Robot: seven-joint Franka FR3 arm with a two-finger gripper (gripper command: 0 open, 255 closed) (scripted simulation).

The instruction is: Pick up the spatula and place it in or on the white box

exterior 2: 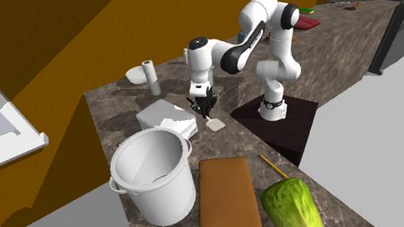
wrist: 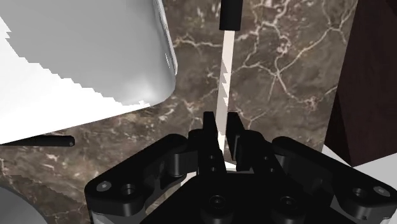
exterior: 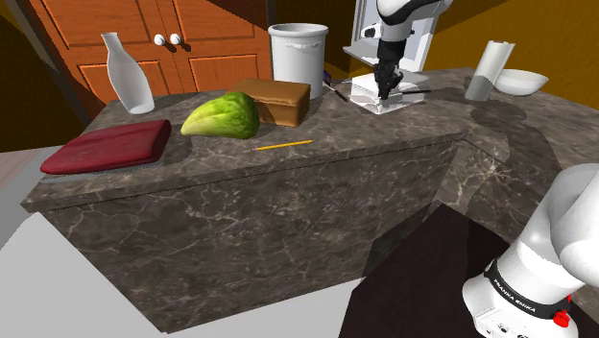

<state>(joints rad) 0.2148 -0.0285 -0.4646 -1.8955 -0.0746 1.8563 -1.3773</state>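
white box [wrist: 83,57] close beside pincer [wrist: 220,124], open counter [wrist: 286,83] on its other side

The shoulder view looks from beside the stand [exterior: 403,288] across the marble counter [exterior: 288,221]; the second exterior view faces back from high above the counter's far end. The wrist view looks down close over the counter, and all three share the white box [exterior 2: 160,113]

White spatula [wrist: 226,76], white box [exterior 2: 160,112], dark veined counter [exterior: 288,192]

A home kitchen: dark marble counter [exterior: 365,130], orange wooden cupboard [exterior: 206,34] at the far side, big white pot [exterior: 298,53], lettuce [exterior: 223,115] and bread [exterior: 280,99].
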